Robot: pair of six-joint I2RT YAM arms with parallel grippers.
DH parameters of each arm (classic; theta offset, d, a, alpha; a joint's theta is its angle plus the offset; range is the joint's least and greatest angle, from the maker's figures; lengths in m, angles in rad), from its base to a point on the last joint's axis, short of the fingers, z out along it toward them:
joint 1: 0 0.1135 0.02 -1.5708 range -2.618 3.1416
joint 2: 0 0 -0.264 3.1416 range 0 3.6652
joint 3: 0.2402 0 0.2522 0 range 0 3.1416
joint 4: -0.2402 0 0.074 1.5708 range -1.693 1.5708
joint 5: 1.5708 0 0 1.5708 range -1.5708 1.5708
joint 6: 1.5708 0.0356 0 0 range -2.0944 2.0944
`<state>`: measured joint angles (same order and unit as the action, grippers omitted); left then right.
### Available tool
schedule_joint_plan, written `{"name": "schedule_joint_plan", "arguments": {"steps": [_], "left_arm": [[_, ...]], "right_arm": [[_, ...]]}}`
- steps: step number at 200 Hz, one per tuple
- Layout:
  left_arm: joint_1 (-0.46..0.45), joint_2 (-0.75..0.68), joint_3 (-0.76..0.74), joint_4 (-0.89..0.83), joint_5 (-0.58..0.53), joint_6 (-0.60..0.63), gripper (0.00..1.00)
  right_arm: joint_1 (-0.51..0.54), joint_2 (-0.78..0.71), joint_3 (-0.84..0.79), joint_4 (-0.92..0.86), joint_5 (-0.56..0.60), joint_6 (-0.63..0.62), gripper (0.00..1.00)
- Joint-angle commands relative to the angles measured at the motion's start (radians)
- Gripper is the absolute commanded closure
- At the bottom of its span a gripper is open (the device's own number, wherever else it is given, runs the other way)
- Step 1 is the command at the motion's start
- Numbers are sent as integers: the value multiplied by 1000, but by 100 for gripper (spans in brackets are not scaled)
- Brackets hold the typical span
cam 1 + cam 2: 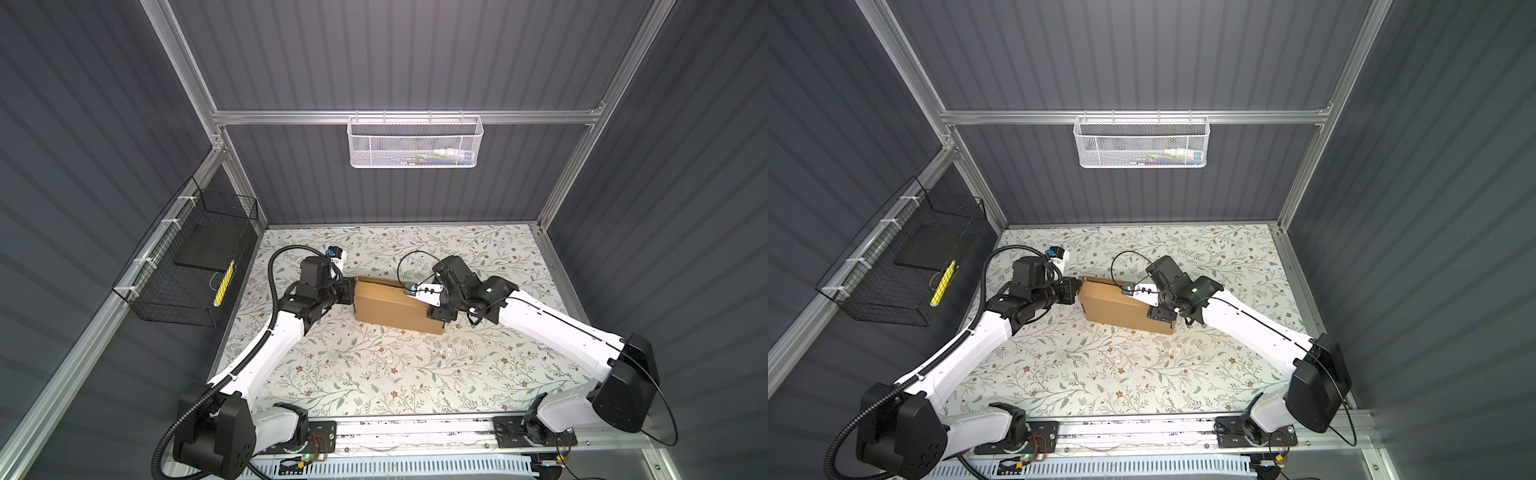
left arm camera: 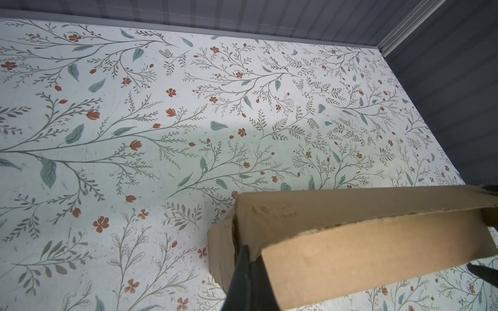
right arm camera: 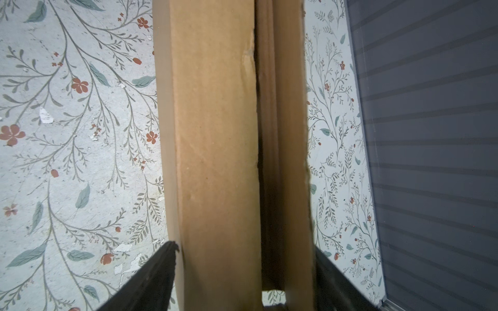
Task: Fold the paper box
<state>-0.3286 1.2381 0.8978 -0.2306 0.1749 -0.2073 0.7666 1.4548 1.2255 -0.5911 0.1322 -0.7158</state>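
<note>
Cardboard, plain brown and corrugated, stands folded up as a shallow rectangular paper box [image 1: 390, 307]. It lies slanted near the middle of the floral desk [image 1: 374, 374], between my two arms.

At its left end my left claw [image 1: 348, 293] is clenched tight, tips against the box's corner. I cannot tell whether any cardboard is pinched between them. At the right end my right claw [image 1: 430, 303] straddles the box. Its fingers [image 3: 151, 277] stand wide apart, one close against each long wall. Whether they press or only flank it I cannot tell.

Both top views show the whole box, with a dark slit along its far top edge. Only the left wrist view shows the end up close: the lid panel stands slightly off the wall beneath, its cut edge rough. Only the right wrist view looks down the length, where a dark gap runs between a wide panel and a narrower one.
</note>
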Motion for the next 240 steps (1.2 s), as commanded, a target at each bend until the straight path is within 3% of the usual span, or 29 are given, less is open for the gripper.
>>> {"name": "schedule_joint_plan", "arguments": {"steps": [1,95,240], "left_arm": [[-7,-9,-22,-62,17,-7,100],[-7,-14,-25,-65,13,-10,100],[-7,-84,-36,-92,-26,-19,67]], "right_arm": [[7,25,8,4,7,1,25],[10,70,9,16,49,2,30],[13,103,37,0,69,51,40]]}}
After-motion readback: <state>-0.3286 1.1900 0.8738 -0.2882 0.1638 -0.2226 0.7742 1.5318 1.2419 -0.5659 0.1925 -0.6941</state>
